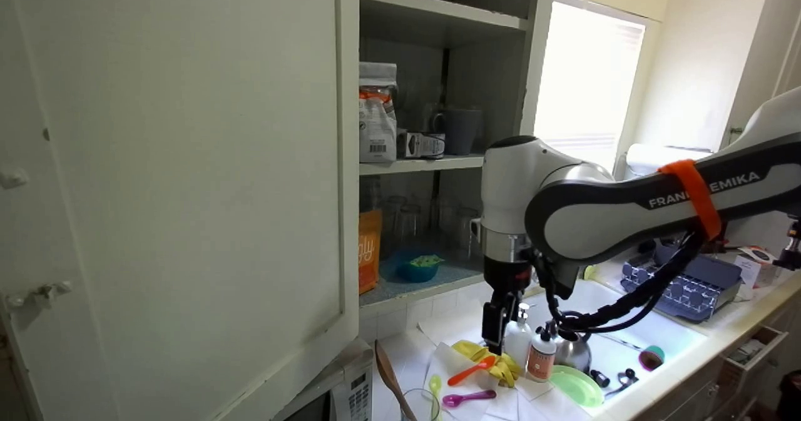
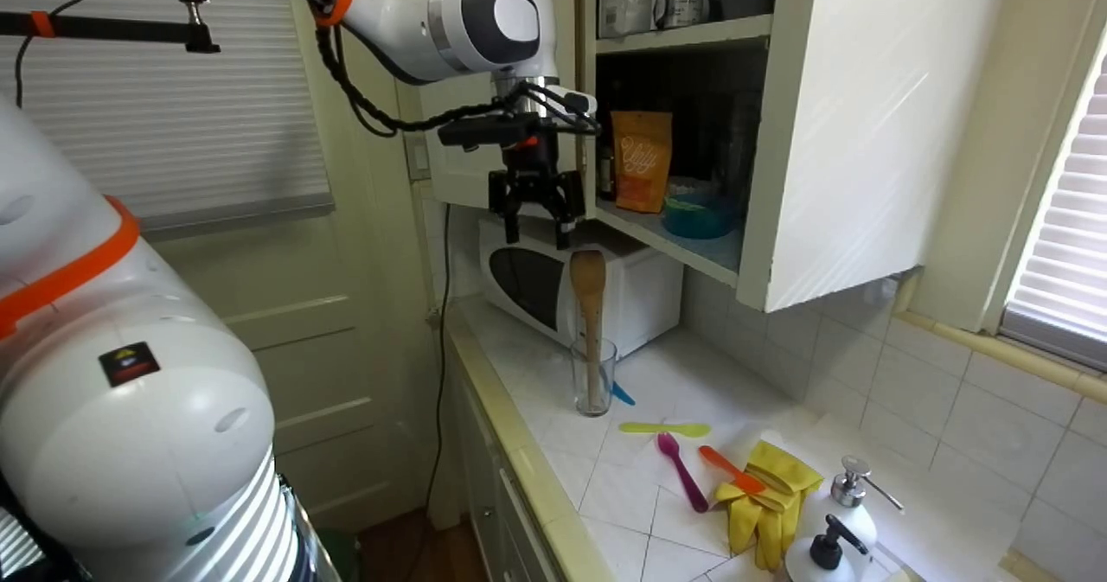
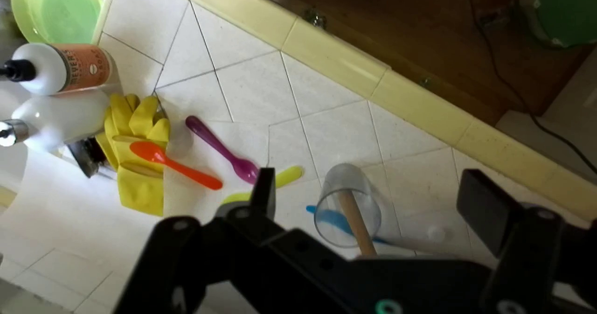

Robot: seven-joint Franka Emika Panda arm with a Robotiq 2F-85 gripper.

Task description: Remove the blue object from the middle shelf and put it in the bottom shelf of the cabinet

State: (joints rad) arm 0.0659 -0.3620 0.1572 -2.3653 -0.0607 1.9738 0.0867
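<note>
The cabinet (image 1: pixel 537 52) has its large door standing open; its side also shows in an exterior view (image 2: pixel 873 132). The blue object, a teal-blue bowl (image 1: pixel 417 272) (image 2: pixel 697 217) with something green in it, sits on the bottom shelf (image 1: pixel 389 289) (image 2: pixel 725 252) beside an orange pouch. The middle shelf (image 1: pixel 425 165) (image 2: pixel 683 35) above holds a white bag, a small box and grey mugs. My gripper (image 1: pixel 494 339) (image 2: pixel 538 234) points down outside the cabinet, apart from the bowl. In the wrist view the gripper (image 3: pixel 372 197) is open with nothing between its fingers.
A glass with a wooden spoon (image 2: pixel 588 284) stands on the counter below my gripper, near the microwave (image 2: pixel 640 297). Coloured spoons, yellow gloves (image 2: pixel 765 504) and soap bottles (image 1: pixel 542 353) lie or stand toward the sink. The orange pouch (image 1: pixel 369 252) (image 2: pixel 642 163) stands next to the bowl.
</note>
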